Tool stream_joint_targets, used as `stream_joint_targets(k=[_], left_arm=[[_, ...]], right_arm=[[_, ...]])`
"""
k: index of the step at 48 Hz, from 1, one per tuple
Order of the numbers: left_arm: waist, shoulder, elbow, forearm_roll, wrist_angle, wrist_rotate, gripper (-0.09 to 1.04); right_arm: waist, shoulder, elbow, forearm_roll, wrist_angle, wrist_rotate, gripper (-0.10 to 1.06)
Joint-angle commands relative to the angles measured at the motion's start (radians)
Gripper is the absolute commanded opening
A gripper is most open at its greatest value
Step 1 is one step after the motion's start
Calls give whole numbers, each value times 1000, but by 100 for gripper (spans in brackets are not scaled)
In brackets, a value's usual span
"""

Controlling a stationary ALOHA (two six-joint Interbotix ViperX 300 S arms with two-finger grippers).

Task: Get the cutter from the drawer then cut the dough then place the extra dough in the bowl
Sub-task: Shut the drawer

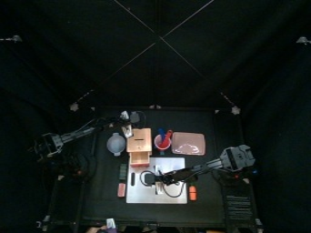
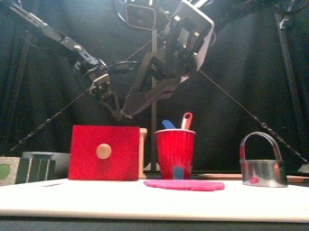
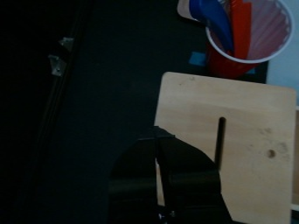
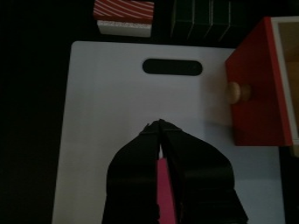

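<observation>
A flat piece of pink dough lies on the white cutting board. The metal cutter stands upright on the right. My right gripper hovers over the board, shut, with nothing between its jaws. The wooden box with its red drawer front stands behind the board. Over the box top, my left gripper hangs shut and empty. The blue-grey bowl sits left of the box.
A red cup with a blue and a red toy knife stands right of the box, and the pink tray lies beyond it. A red-and-white toy food and dark sushi blocks lie off the board's grip-hole end.
</observation>
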Motion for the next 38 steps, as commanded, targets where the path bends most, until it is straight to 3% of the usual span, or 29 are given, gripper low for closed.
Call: stream_joint_targets(k=[1, 12, 38], left_arm=[[34, 69, -92, -32, 43, 54, 25], [84, 215, -179, -80, 101, 161, 25], [69, 307, -207, -2, 163, 173, 25]], right_arm=[[0, 6, -43, 8, -8, 2, 9], [-8, 61, -95, 11, -8, 2, 8], [-86, 161, -206, 6, 18, -5, 8]])
